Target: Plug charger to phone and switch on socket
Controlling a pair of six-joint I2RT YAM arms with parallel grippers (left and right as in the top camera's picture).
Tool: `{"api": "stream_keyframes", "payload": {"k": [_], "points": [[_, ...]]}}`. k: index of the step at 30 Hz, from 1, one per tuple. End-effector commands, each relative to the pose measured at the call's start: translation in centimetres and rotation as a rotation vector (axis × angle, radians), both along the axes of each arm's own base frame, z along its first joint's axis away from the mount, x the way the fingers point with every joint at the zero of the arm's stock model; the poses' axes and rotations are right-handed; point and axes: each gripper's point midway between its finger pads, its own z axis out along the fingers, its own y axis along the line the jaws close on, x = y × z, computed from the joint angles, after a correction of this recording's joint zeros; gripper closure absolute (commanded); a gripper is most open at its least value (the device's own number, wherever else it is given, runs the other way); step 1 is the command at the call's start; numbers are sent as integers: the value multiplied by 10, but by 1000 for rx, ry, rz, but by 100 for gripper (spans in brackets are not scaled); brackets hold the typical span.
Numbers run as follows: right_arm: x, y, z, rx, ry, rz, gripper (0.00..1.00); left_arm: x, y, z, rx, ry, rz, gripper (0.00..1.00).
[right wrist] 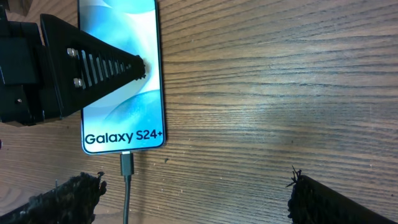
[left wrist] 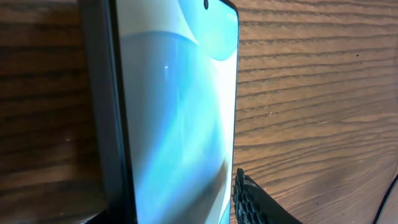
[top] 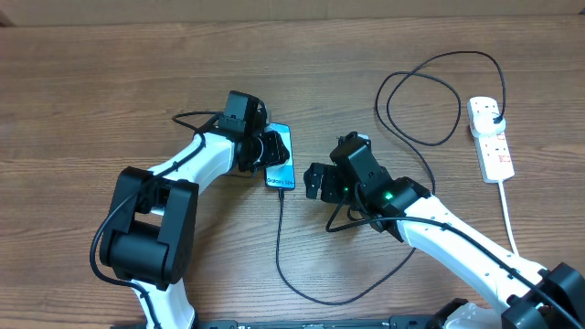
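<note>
The phone [top: 281,166] lies flat at the table's middle with its teal screen up; "Galaxy S24+" reads in the right wrist view [right wrist: 122,93]. The charger's connector [right wrist: 127,163] sits in the phone's lower edge. Its black cable [top: 315,294] loops round to the plug [top: 494,113] in the socket [top: 492,144]. My left gripper [top: 268,146] is over the phone. One of its fingers [left wrist: 249,200] stands right at the screen's edge, and whether it presses there does not show. My right gripper [right wrist: 196,199] hangs open just right of the phone, with nothing between its fingers.
The socket's thick white cord [top: 508,215] runs down toward the right arm's base. The charger cable makes a wide loop [top: 420,100] at the back right. Bare wooden table [right wrist: 280,93] lies right of the phone.
</note>
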Motion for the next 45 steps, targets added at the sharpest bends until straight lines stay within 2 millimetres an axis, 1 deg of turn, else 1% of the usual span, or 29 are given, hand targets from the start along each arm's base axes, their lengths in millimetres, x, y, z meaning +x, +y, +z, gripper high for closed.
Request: {"api": "stream_keyframes", "payload": {"k": [1,7,12,16,45], "points": [[7,2,13,16,-36,-12,0,-3,-1,-7,9,10,-4,58],[7,2,13,16,-36,-12,0,-2,-1,-7,9,9,-4,59],[7,2,13,16,-36,-12,0,-3,-1,-7,9,10,-4,55],[7,2,13,16,-36,-12,0,-2,-1,-7,9,9,-4,54],[7,2,13,16,-36,-12,0,-2,-1,-6,9,7,-4,54]]}}
